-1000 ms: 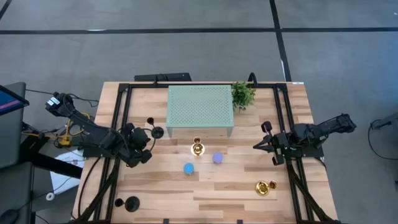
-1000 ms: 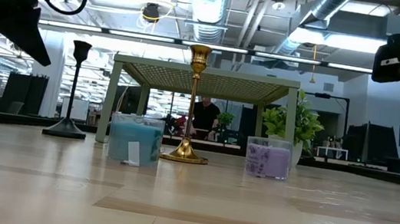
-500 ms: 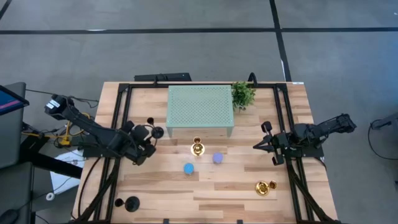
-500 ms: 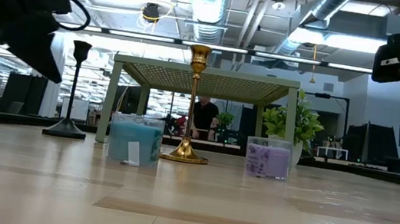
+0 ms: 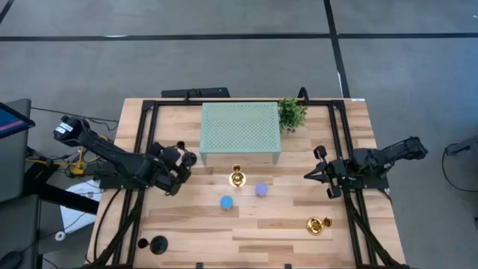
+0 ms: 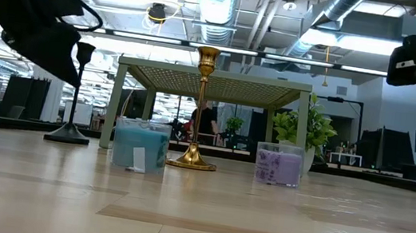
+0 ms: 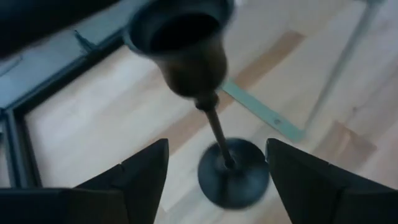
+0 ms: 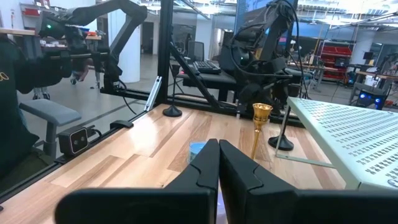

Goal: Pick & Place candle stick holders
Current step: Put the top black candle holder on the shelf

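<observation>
My left gripper (image 7: pixel 214 168) is spread wide with nothing in it, the fingers flanking the black holder (image 7: pixel 199 93) without touching, its cup right up at my wrist and its round base on the wood between them. From above I'm at about nine o'clock on the table (image 5: pixel 246 232), the holder's base just off the near-left leg of the green mesh stand (image 5: pixel 240 128). My right gripper (image 8: pixel 217 163) waits at three o'clock, pinched shut and empty.

The risk here: that stem is slim and the cup is top-heavy (a bad combination). If I come in off-centre, one finger meets the stem first and tips it, perhaps into the stand's leg. Close too high on the flared cup and it could squirt out. The picture is blurred, so I'd say I'm roughly centred, no better.

Outward: a gold holder (image 5: pixel 237 177) stands upright at centre, a blue candle (image 5: pixel 225 202) and a lilac candle (image 5: pixel 261 190) just beside it. A second gold holder (image 5: pixel 318 225) stands upright at five o'clock; another black holder (image 5: pixel 157 243) sits at seven. Potted plant (image 5: pixel 292 112) at one o'clock.

The table is pale butcher-block, smooth. Beyond it lies grey floor and a bright workshop with ducting overhead, with a person (image 6: pixel 206 121) glimpsed far behind the stand.
</observation>
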`<act>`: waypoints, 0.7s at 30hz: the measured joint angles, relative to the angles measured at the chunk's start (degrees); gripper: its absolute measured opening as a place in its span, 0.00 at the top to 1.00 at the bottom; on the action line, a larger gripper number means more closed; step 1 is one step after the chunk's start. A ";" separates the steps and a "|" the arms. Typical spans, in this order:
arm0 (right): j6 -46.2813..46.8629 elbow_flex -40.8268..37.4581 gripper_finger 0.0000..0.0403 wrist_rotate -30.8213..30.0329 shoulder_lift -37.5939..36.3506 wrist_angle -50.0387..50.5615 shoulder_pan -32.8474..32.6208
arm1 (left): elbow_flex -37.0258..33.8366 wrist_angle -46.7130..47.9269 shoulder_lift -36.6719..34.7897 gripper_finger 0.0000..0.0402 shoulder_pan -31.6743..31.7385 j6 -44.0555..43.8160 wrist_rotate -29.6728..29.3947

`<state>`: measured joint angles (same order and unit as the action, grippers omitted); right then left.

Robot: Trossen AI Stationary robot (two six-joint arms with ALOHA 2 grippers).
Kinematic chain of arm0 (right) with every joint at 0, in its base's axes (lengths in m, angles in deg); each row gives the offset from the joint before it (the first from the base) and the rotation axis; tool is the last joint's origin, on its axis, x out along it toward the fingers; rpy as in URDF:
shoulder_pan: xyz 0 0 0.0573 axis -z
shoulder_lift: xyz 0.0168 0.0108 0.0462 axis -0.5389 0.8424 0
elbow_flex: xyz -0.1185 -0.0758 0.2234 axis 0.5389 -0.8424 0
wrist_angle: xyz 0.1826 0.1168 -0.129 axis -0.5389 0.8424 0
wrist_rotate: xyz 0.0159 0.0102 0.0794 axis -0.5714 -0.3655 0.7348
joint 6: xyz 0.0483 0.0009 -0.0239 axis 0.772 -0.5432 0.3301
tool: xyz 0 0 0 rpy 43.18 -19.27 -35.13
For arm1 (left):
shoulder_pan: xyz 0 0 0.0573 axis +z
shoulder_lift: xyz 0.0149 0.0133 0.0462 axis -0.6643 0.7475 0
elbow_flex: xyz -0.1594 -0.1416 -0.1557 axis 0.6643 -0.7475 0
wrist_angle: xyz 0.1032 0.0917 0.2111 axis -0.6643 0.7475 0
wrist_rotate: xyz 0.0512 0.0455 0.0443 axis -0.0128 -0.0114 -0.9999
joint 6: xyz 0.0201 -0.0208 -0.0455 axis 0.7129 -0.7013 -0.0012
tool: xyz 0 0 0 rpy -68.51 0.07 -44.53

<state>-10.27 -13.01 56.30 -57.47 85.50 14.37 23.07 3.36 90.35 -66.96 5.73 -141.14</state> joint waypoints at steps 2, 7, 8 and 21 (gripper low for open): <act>0.00 0.00 1.00 0.00 0.01 0.01 0.00 | 0.00 -0.36 0.51 0.31 0.76 0.00 -0.70; 0.00 0.00 1.00 0.00 0.02 0.00 0.00 | 0.00 -1.58 1.65 0.31 2.62 0.00 -0.96; 0.00 0.02 1.00 0.00 0.00 0.02 0.00 | 0.00 -2.08 1.91 0.32 3.02 0.00 -1.06; 0.02 0.00 1.00 0.00 0.02 0.00 0.00 | 0.00 -4.31 5.11 0.32 6.95 0.00 -1.38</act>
<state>-10.25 -13.01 56.30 -57.45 85.50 14.37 23.07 -0.94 95.46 -60.00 5.73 -142.52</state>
